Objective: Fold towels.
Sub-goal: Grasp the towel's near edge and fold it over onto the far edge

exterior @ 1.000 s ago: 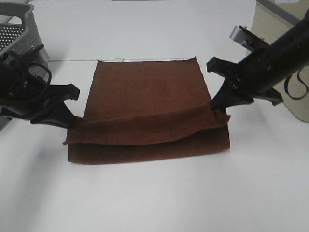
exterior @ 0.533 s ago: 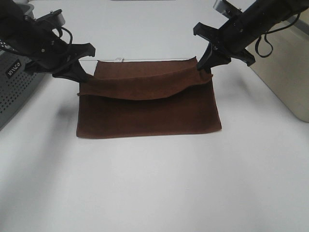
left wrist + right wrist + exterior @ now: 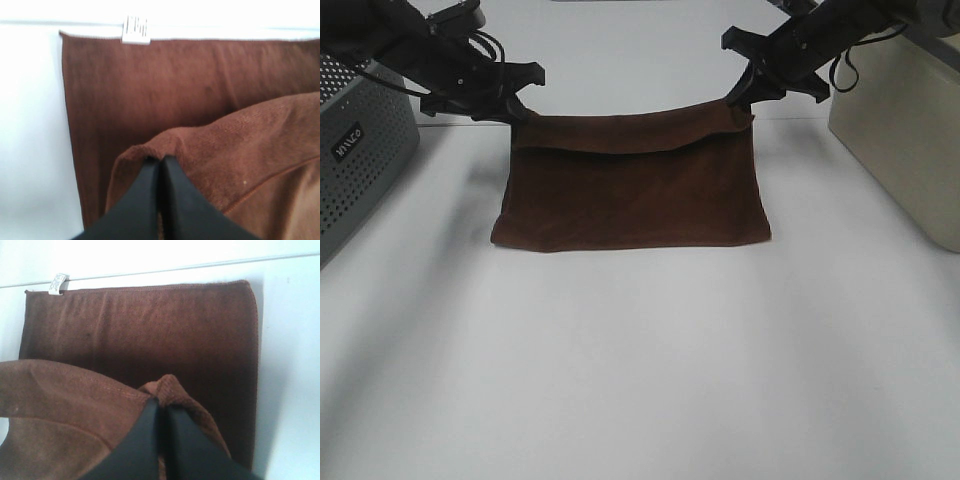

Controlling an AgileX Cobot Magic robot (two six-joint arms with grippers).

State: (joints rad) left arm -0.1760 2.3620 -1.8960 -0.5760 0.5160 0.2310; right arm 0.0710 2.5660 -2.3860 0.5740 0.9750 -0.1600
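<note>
The dark reddish-brown towel (image 3: 630, 190) lies on the white table, its near half drawn over the far half. My left gripper (image 3: 520, 113) is shut on the towel's left corner at the far left edge. My right gripper (image 3: 738, 102) is shut on the right corner at the far right edge. In the left wrist view the shut fingers (image 3: 160, 165) pinch a fold of towel (image 3: 225, 145) above the lower layer, and the white tag (image 3: 136, 29) shows at the far edge. In the right wrist view the shut fingers (image 3: 161, 407) pinch the corner; the tag (image 3: 57, 284) shows too.
A grey perforated basket (image 3: 360, 150) stands at the left edge. A beige bin (image 3: 900, 120) stands at the right. The white table (image 3: 640, 360) stretches bare in front of the towel.
Both grippers have carried the towel's near edge away from the camera, over the far half, almost to the far edge. The lifted edge sags less now.
</note>
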